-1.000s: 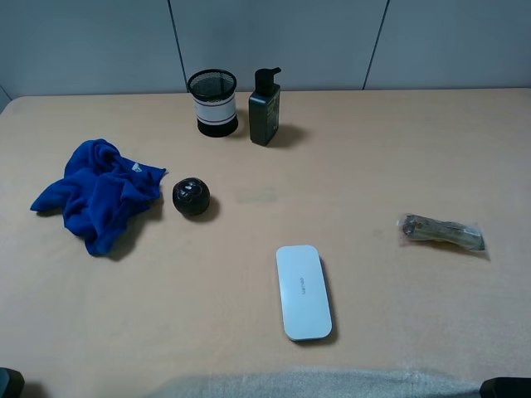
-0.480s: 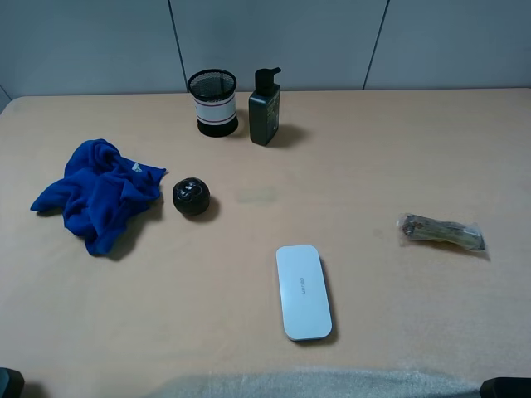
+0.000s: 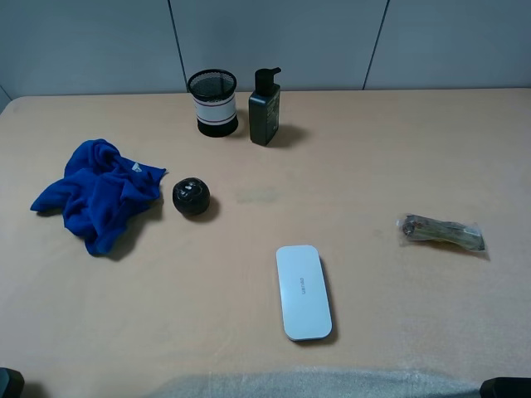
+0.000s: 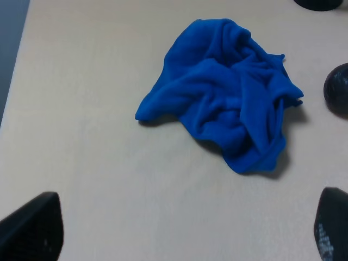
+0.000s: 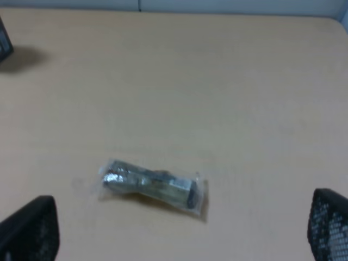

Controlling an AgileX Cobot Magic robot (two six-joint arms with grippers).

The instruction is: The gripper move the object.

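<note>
A crumpled blue cloth (image 3: pixel 98 193) lies at the table's left, with a black ball (image 3: pixel 191 196) just right of it. A white oblong case (image 3: pixel 303 291) lies near the front middle. A clear packet with dark contents (image 3: pixel 441 232) lies at the right. My left gripper (image 4: pixel 182 228) is open and empty, some way short of the cloth (image 4: pixel 228 109); the ball (image 4: pixel 338 89) shows at the frame edge. My right gripper (image 5: pixel 178 228) is open and empty, short of the packet (image 5: pixel 155 185). In the high view only dark tips show at the bottom corners.
A black mesh pen cup (image 3: pixel 213 102) and a black pump bottle (image 3: pixel 265 108) stand side by side at the back middle. The tan table (image 3: pixel 373 157) ends at a grey wall behind. A pale grey strip runs along the front edge.
</note>
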